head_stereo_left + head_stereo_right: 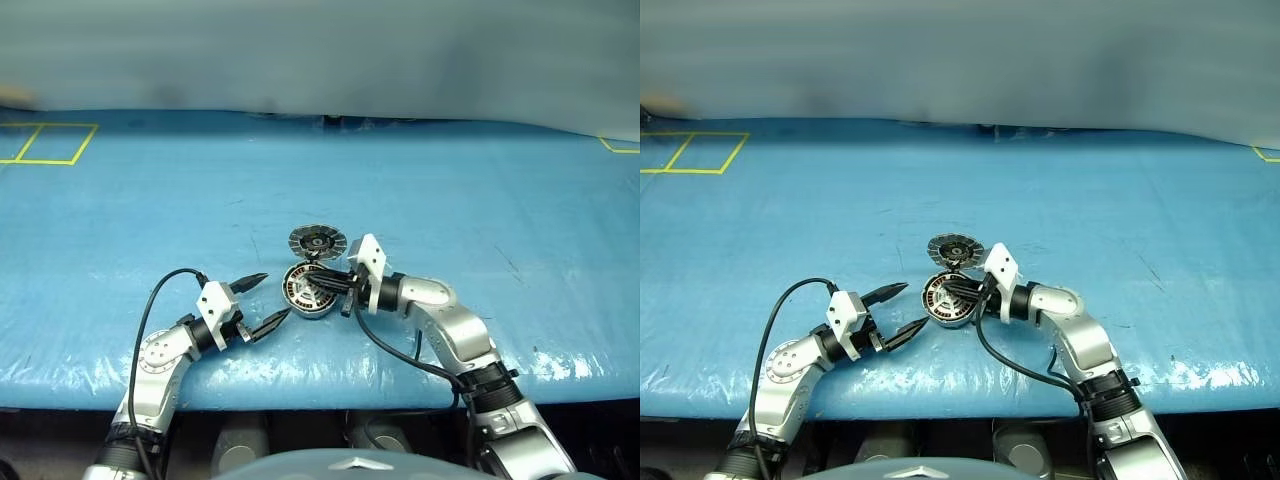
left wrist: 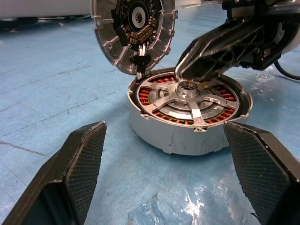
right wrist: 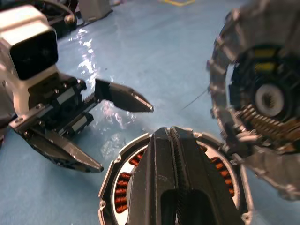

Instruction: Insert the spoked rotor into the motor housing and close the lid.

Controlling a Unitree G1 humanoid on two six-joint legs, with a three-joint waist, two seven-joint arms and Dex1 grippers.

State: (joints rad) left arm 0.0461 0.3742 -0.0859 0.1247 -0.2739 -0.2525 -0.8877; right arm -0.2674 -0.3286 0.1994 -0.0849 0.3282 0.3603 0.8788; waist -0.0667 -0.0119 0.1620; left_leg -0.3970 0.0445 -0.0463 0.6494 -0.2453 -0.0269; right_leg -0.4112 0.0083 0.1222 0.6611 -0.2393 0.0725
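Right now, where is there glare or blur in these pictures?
Left wrist view: glare on the wet-looking blue table cover, motor housing sharp. Right wrist view: the lid is blurred, glare on the cover near the left gripper. Head views: the far background is hazy.

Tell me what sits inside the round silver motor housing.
Inside the round silver motor housing lies the shiny spoked rotor over copper-orange windings. The right gripper, jaws shut, covers part of the hub.

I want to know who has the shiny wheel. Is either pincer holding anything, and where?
Nothing is held. The spoked rotor sits in the motor housing. The right pincer is shut over its hub, gripping nothing. The left pincer is open beside the housing.
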